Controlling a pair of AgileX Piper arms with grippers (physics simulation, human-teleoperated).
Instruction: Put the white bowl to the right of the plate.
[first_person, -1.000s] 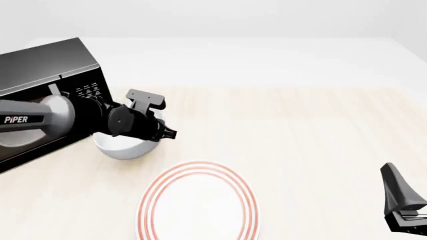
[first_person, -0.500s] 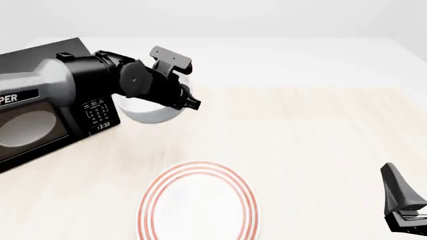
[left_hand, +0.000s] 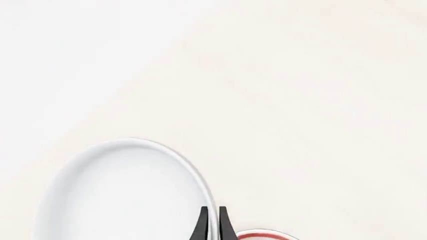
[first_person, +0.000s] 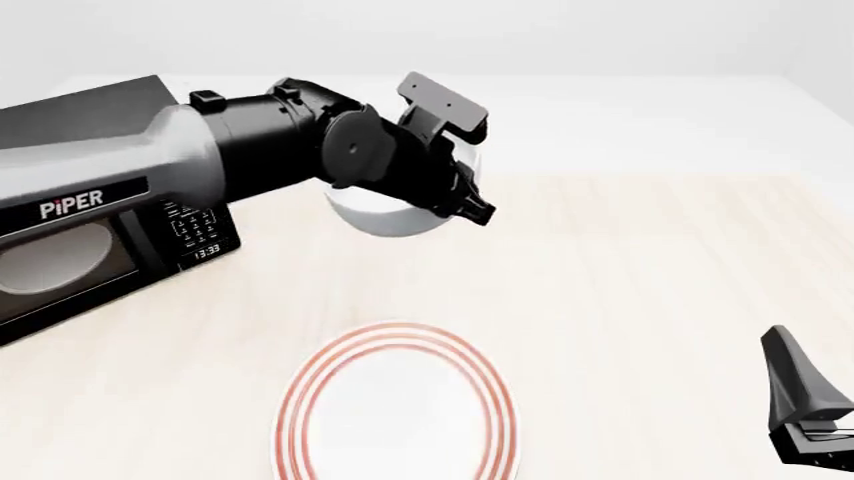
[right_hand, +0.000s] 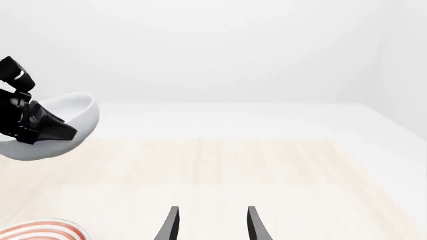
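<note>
The white bowl (first_person: 387, 215) hangs in the air above the table, behind the plate, held by its rim. My left gripper (first_person: 474, 205) is shut on that rim; in the left wrist view the two fingertips (left_hand: 203, 226) pinch the bowl (left_hand: 120, 195) wall. The plate (first_person: 396, 405), white with red rings, lies flat at the front middle; its edge shows in the left wrist view (left_hand: 263, 236) and the right wrist view (right_hand: 40, 232). My right gripper (right_hand: 210, 225) is open and empty, low at the front right (first_person: 807, 420). The right wrist view shows the lifted bowl (right_hand: 57, 127) too.
A black microwave (first_person: 80, 230) stands at the left, partly hidden by my left arm. The light wooden table (first_person: 641, 280) stretches bare to the right of the plate.
My left gripper has lifted the bowl from beside the microwave and carried it up and to the right. The right arm has not moved.
</note>
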